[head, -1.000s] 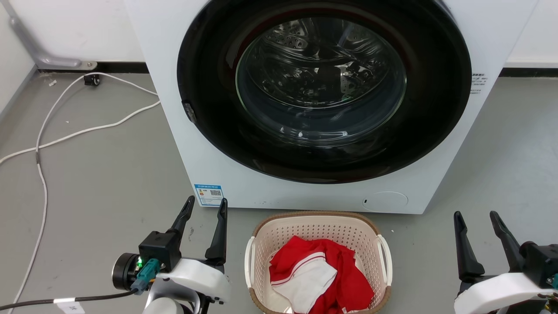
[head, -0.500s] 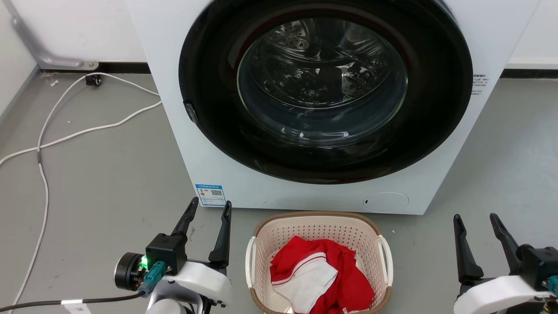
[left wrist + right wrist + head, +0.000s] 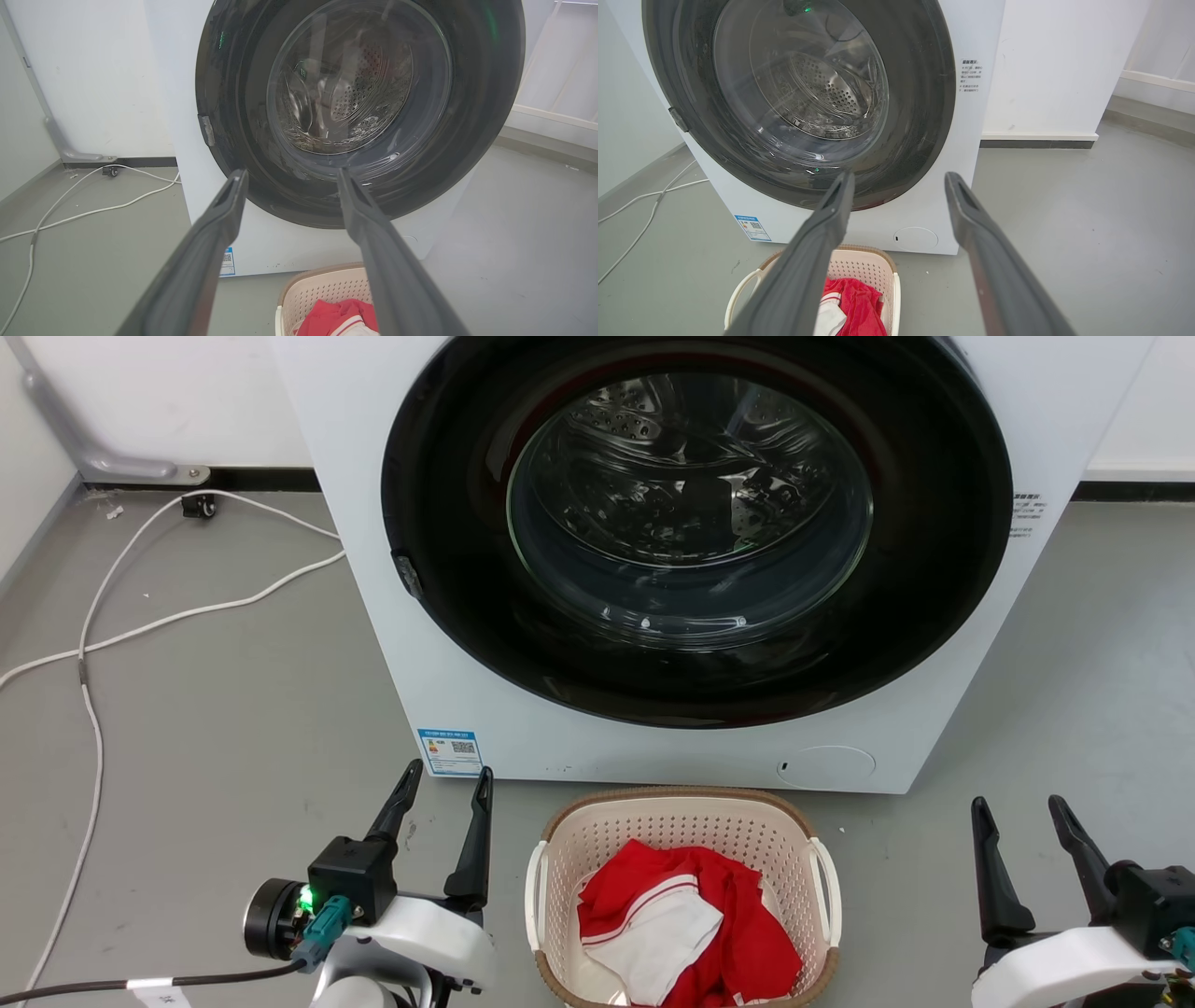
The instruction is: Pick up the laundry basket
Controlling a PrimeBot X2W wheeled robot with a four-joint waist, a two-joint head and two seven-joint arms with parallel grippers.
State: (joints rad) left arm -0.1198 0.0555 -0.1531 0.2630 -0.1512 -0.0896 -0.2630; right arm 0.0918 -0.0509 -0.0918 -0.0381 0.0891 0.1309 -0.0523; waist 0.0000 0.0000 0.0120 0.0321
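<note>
The left gripper (image 3: 447, 769) has its two long dark fingers spread wide and holds nothing. The right gripper (image 3: 1016, 802) is spread just as wide and is also empty. Between the two, on the grey floor (image 3: 233, 728), sits the cream-beige perforated plastic laundry basket (image 3: 653, 828) with its brown woven-look rim and white side handles. It lies to the right of the left gripper, near that gripper's inner finger but clear of it. It is well apart from the right gripper, on that gripper's left. Crumpled red and white clothes (image 3: 691, 924) lie inside the basket. Ahead of both grippers, past their fingertips, stands the white front-loading washing machine (image 3: 392, 644) with its round dark glass door (image 3: 691, 513). Its small blue label sticker (image 3: 450, 751) shows just beyond the left gripper's tips. Far out to the left of the left gripper, a thin white cable (image 3: 89, 709) trails across the floor.
</note>
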